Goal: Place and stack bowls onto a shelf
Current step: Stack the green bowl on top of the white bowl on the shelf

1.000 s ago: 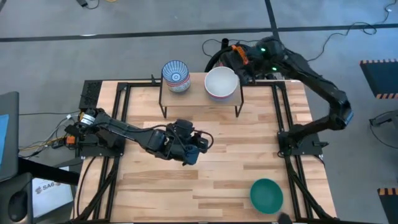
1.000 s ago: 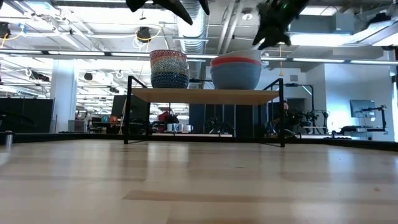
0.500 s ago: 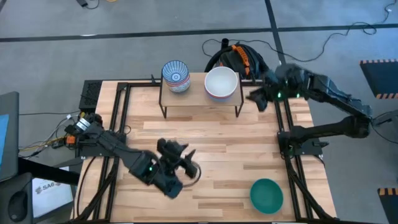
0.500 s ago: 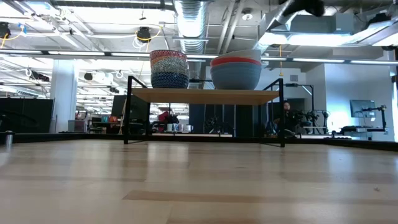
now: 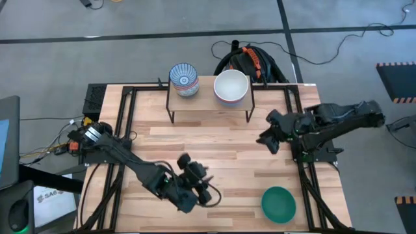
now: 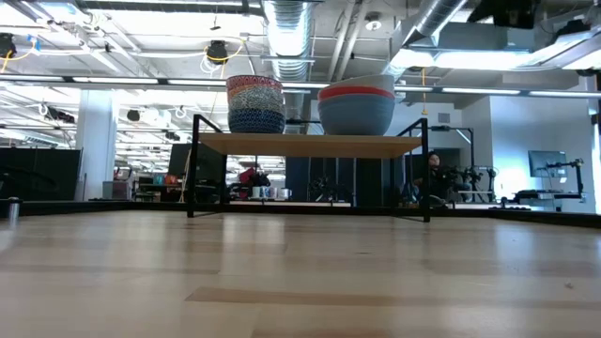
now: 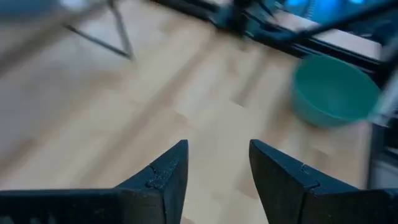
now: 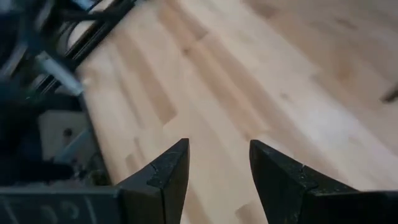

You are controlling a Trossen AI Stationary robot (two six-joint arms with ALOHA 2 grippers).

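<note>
On shelf (image 5: pixel 208 97): two bowl stacks (image 6: pixel 357 111).

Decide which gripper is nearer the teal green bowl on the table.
Right. The right gripper hangs behind the teal green bowl, toward the shelf; the left gripper hangs somewhat farther off, toward the table's middle.

table centre (image 5: pixel 214 153) bare, teal bowl (image 5: pixel 279 203) front-right

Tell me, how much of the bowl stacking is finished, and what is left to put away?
Nearly done. Two stacks of bowls already sit on the shelf: one topped by the blue-and-white patterned bowl, one by the white bowl. Neither gripper holds anything; the left gripper and right gripper are both open. Only the teal green bowl remains on the table.
</note>
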